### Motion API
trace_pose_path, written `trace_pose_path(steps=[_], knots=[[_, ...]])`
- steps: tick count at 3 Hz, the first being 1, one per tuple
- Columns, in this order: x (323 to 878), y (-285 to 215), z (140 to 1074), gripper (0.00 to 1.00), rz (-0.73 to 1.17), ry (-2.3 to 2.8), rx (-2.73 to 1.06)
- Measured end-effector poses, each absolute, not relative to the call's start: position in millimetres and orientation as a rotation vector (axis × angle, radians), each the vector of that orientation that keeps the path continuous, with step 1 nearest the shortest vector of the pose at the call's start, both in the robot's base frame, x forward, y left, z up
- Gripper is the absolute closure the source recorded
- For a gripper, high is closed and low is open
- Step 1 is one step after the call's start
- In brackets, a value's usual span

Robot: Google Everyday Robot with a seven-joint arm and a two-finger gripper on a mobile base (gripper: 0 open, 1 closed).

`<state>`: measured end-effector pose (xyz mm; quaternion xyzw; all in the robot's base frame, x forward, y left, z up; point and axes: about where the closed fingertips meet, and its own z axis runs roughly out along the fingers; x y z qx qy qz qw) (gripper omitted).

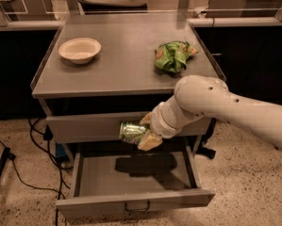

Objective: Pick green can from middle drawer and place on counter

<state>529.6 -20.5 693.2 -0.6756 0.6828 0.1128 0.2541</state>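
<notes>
My gripper [143, 132] is shut on the green can [131, 132] and holds it on its side in the air, in front of the closed top drawer's front panel. The can is above the open middle drawer [131, 175], whose floor shows only the arm's shadow. The white arm reaches in from the right. The counter [121, 65] lies above and behind the can.
A beige bowl [79, 49] sits at the counter's back left. A crumpled green-and-orange snack bag [172, 55] lies at its right. Black cables [18, 173] trail on the floor at the left. The drawer's front panel [136, 202] juts toward me.
</notes>
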Motion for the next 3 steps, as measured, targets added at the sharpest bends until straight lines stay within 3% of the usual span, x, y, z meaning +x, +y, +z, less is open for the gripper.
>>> trace_pose_path(steps=[3], knots=[[541, -11, 804, 1.00, 0.243, 1.813, -1.843]])
